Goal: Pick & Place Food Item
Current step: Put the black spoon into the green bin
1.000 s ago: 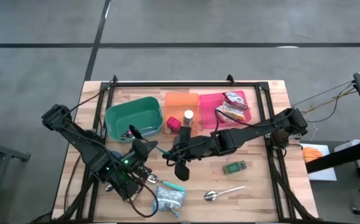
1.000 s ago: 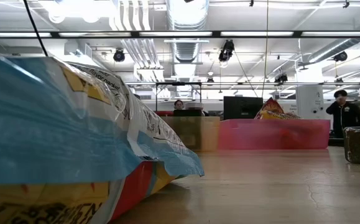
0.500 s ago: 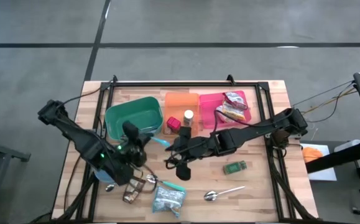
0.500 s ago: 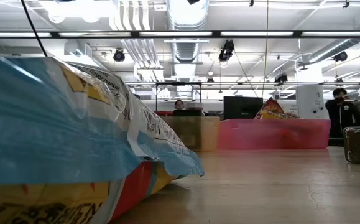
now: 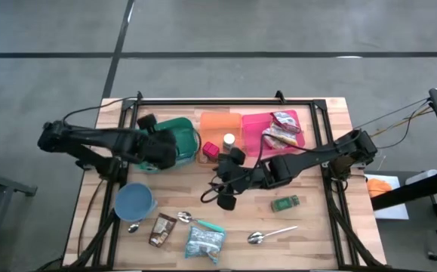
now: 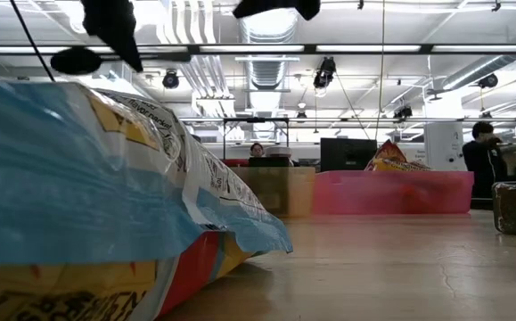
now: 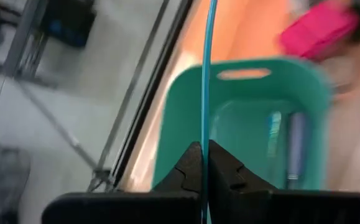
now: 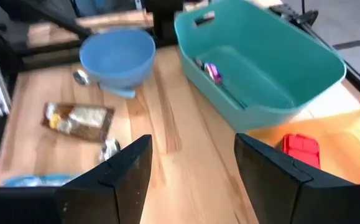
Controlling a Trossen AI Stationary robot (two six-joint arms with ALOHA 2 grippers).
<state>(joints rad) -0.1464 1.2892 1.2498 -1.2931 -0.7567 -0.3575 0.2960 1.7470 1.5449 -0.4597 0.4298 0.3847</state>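
My left gripper (image 5: 160, 148) hovers over the teal bin (image 5: 186, 134), shut on a thin blue thing (image 7: 207, 68). It shows edge-on, and I cannot tell what it is. The bin holds a few utensils (image 7: 295, 140). My right gripper (image 8: 192, 152) stands open and empty above the table's middle, near the orange bin (image 5: 220, 125). Snack bags (image 5: 281, 128) lie in the pink bin (image 5: 252, 125). A blue-and-white bag (image 5: 204, 242), a brown packet (image 5: 160, 228) and a green bottle (image 5: 284, 202) lie flat on the table. My left gripper pinches the thin blue thing by one end (image 7: 204, 127) between its two fingers. The thing runs straight on past the fingertips, in line with them. It is lifted clear, above the teal bin. The high view does not show the contact.
A blue bowl (image 5: 133, 201) stands near the left edge, with spoons (image 5: 267, 236) along the near side. A red box (image 5: 210, 150) and a small bottle (image 5: 229, 140) sit in the orange bin. A black frame (image 5: 203, 100) rims the table. A person (image 6: 485, 160) stands far behind.
My left arm has swung from the near-left of the table toward the far edge and rolled, bringing its gripper over the teal bin. The blue thing, which reached between both grippers, has gone with it. The blue bowl and brown packet now show.
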